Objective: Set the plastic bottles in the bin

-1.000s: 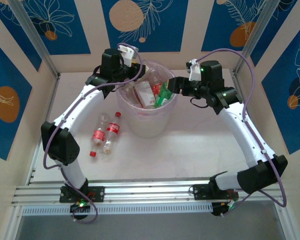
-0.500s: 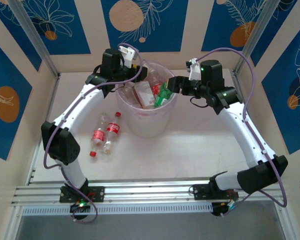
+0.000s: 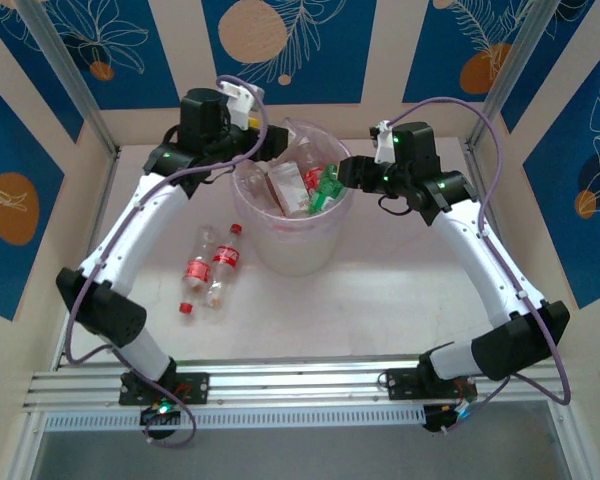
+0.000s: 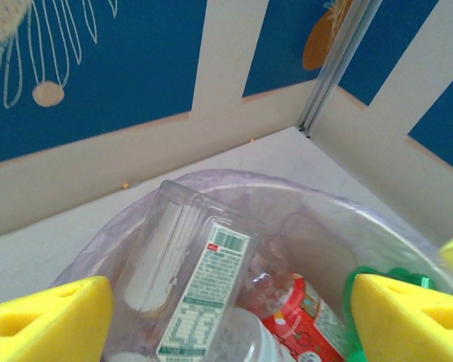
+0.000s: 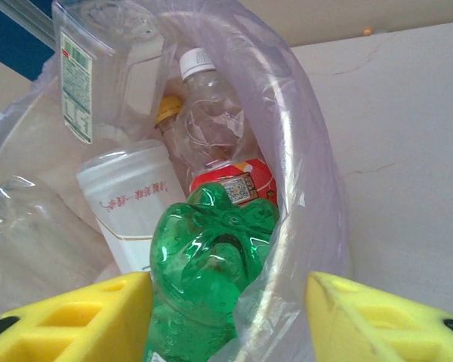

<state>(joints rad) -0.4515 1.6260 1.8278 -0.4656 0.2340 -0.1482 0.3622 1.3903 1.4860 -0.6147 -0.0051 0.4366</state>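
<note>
Pulled back left off bin (image 3: 290,252) rim: left gripper (image 4: 226,302), jaws wide, empty. Right wrist view: green bottle (image 5: 208,256) inside bin, between right gripper (image 5: 230,296) fingers, grip unclear. Overhead: two red-capped bottles (image 3: 212,268) on table (image 3: 380,300), left of bin.

The round translucent white plastic bin (image 3: 295,250) is lined with thin, glossy, wrinkled pinkish-purple film (image 5: 302,173). The green dimpled plastic bottle (image 5: 211,256) shines. The two clear plastic bottles with red labels (image 3: 210,268) look smooth. The white table (image 5: 392,113) is matt and finely cracked.
</note>
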